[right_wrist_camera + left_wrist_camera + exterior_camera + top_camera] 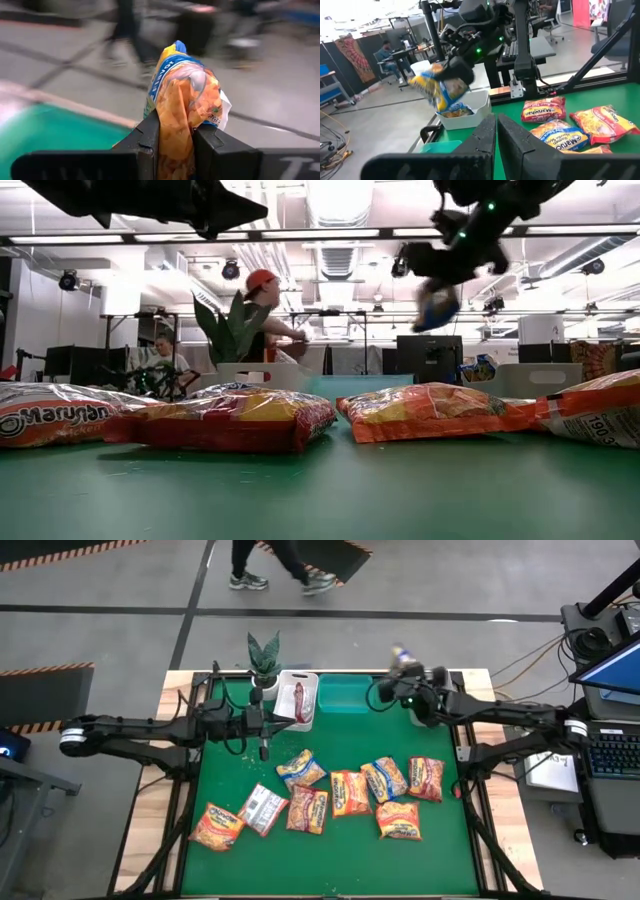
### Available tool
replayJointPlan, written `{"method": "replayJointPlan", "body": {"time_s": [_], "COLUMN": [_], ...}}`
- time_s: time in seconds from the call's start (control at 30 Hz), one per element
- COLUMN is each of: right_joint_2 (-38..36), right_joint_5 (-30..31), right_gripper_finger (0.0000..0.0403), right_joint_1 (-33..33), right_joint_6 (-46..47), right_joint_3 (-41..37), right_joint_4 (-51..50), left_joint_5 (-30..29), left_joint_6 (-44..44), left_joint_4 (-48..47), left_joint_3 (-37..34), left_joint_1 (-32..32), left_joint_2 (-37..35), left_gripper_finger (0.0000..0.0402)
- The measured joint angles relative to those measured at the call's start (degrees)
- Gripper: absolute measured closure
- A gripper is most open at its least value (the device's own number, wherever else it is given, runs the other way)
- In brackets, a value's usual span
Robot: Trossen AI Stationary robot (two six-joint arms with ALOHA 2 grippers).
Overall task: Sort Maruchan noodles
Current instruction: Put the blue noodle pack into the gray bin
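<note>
Several Maruchan packets lie flat on the green mat (340, 860), among them an orange one (217, 825), a red-brown one (307, 810) and a blue-marked one (300, 768). My right gripper (408, 675) is over the mat's far right corner, shut on a blue-and-orange packet (185, 85) above a white bin (470, 107) that holds another packet. A red packet lies in the white bin (298, 700) beside the teal bin (345, 695). My left gripper (263, 748) hovers shut over the mat, near the left white bin, touching nothing. My right gripper pinches the blue-and-orange packet between its two fingers, at one crumpled end (175, 132). The packet is lifted clear. In the low view it hangs below the gripper (437, 305), and in the left wrist view it hangs tilted over the white bin (437, 87).
A potted plant (263, 655) stands at the far edge, left of the bins. A person walks on the floor beyond the table (275, 565), and people sit in the room behind (262, 285). Bare mat lies along the near edge. Monitors and cables crowd the right side (605, 680).
</note>
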Motion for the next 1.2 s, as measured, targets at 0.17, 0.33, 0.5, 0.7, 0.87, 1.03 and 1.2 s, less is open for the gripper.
{"method": "replayJointPlan", "body": {"time_s": [0.17,0.33,0.5,0.7,0.87,1.03,1.2], "right_joint_2": [-1.1,-0.8,1.0,4.7,9.2,14.8,20.3], "right_joint_5": [14.4,16.0,15.9,18.1,18.8,21.5,21.5], "right_gripper_finger": [0.0344,0.0344,0.0344,0.0344,0.0344,0.0344,0.0344], "right_joint_1": [-1.9,-7.1,-11.8,-13.9,-13.9,-13.9,-13.9], "right_joint_6": [10.7,22.6,25.5,26.7,25.7,27.6,29.9], "right_joint_3": [0.0,-1.1,-5.0,-9.4,-12.7,-13.9,-13.9], "right_joint_4": [-13.5,-24.3,-22.5,-15.8,-7.1,-4.5,-2.9], "left_joint_5": [0.0,0.0,0.0,0.0,0.0,0.0,0.0], "left_joint_6": [-0.2,-0.2,-0.2,-0.9,-1.1,-1.4,-2.1], "left_joint_4": [0.0,0.0,0.0,0.0,0.0,0.0,0.0], "left_joint_3": [0.0,0.0,0.0,0.0,-0.5,-0.9,-1.1], "left_joint_1": [0.0,0.0,0.0,0.0,0.0,0.0,0.0], "left_joint_2": [0.3,0.3,0.4,0.4,0.4,0.4,0.4], "left_gripper_finger": [0.0402,0.0402,0.0402,0.0402,0.0402,0.0402,0.0402]}}
